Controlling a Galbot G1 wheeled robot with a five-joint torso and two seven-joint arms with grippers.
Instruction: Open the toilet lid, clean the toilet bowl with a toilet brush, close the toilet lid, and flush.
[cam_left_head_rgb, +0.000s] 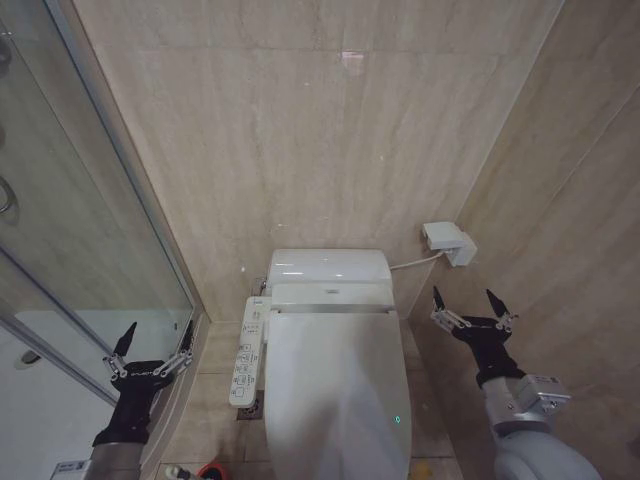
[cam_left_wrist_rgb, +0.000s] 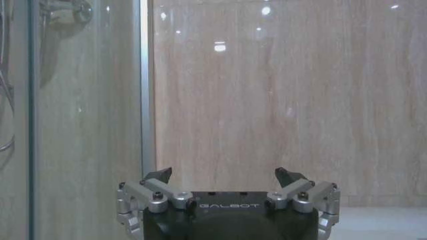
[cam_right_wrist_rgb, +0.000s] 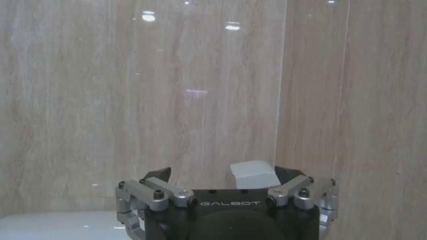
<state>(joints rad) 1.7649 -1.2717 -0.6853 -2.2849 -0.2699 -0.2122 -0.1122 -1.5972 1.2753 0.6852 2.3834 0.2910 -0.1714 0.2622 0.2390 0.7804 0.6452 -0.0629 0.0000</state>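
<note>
White and glossy, the toilet lid (cam_left_head_rgb: 335, 385) lies shut over the toilet bowl, which it hides from the head view. Behind it sits the cistern (cam_left_head_rgb: 328, 267), against a beige stone-look tiled wall (cam_left_head_rgb: 320, 130). A control panel (cam_left_head_rgb: 247, 352) with rows of buttons juts out along the toilet's left side, and a small green light glows on the lid's right flank. On the wall to the right of the cistern hangs a small white box (cam_left_head_rgb: 449, 242) with a cable running toward the toilet.

At the lower edge of the head view, on the floor just left of the toilet, a bit of red shows, though what it is cannot be made out, with the white handle of the toilet brush beside it.

Left gripper (cam_left_head_rgb: 154, 345) hovers to the left of the toilet, beside the glass shower partition (cam_left_head_rgb: 90, 230), its fingers spread wide and holding nothing. Its own wrist view shows the same spread fingers (cam_left_wrist_rgb: 159, 176) facing the tiled wall and the partition's metal edge.

Right gripper (cam_left_head_rgb: 469, 304) hovers to the right of the toilet, near the side wall, fingers wide apart and empty. In the right wrist view the white box (cam_right_wrist_rgb: 253, 175) sits between its fingers, farther off.
</note>
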